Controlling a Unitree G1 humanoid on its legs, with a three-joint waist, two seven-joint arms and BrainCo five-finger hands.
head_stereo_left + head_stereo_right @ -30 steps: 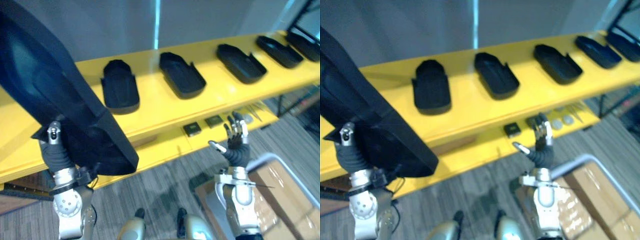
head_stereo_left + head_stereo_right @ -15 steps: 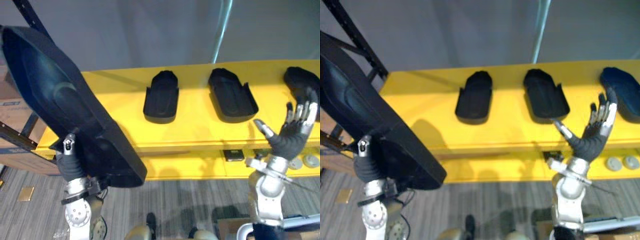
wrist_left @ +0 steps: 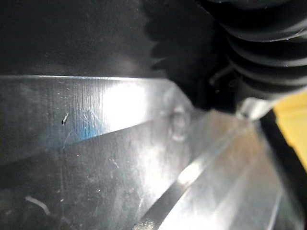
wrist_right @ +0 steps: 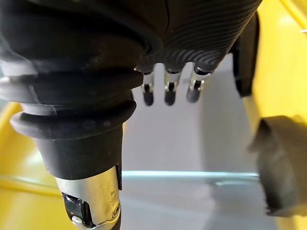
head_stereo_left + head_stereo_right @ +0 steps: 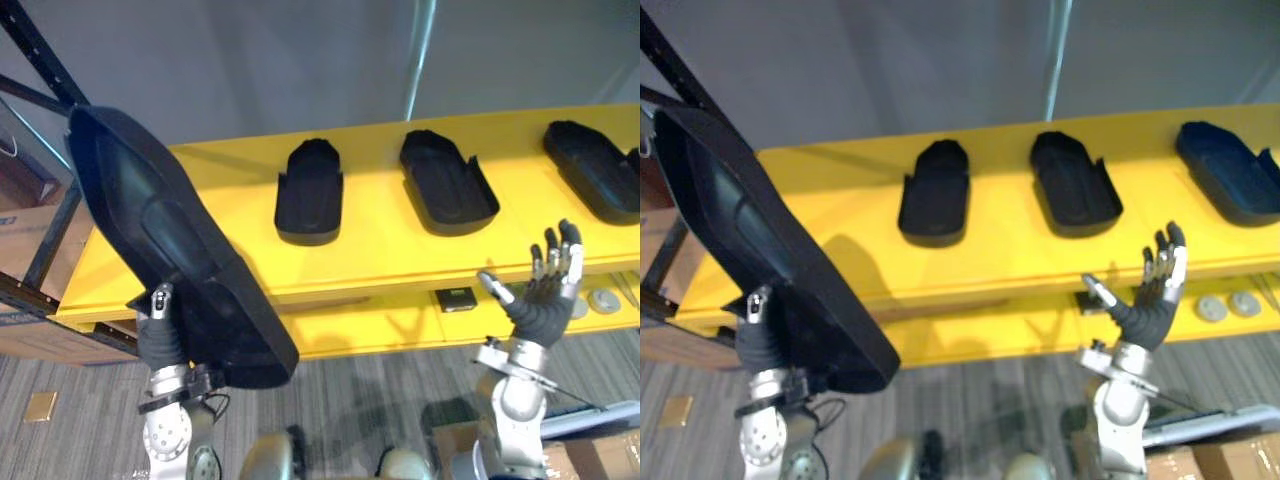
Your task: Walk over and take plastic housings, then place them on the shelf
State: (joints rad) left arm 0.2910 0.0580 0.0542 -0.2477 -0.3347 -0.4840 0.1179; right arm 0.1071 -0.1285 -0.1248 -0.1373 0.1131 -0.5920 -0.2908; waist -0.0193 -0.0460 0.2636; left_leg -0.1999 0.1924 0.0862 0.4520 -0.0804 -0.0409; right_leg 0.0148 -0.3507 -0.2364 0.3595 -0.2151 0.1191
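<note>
Large housing [image 5: 170, 240] at 9 o'clock hides the left hand [image 5: 160, 335], grip unclear; right hand [image 5: 540, 300] spread empty at 4; smaller housings [image 5: 447, 185] on yellow shelf [image 5: 380, 250] at 12.

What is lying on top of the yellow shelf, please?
Three black housings lie in a row on the shelf. The big housing held in the left hand covers part of the shelf's left end; what lies there is hidden.

A grey wall [image 5: 250, 60] stands behind, with a pale vertical strip [image 5: 420, 55] running up it. Black frame bars [image 5: 45, 55] cross at far left, above a cardboard box [image 5: 25, 240]. Grey striped carpet [image 5: 370, 390] carries a small tan square [image 5: 40, 405]. A dark square block [image 5: 456, 298] sits near two pale discs [image 5: 1213, 308].
</note>
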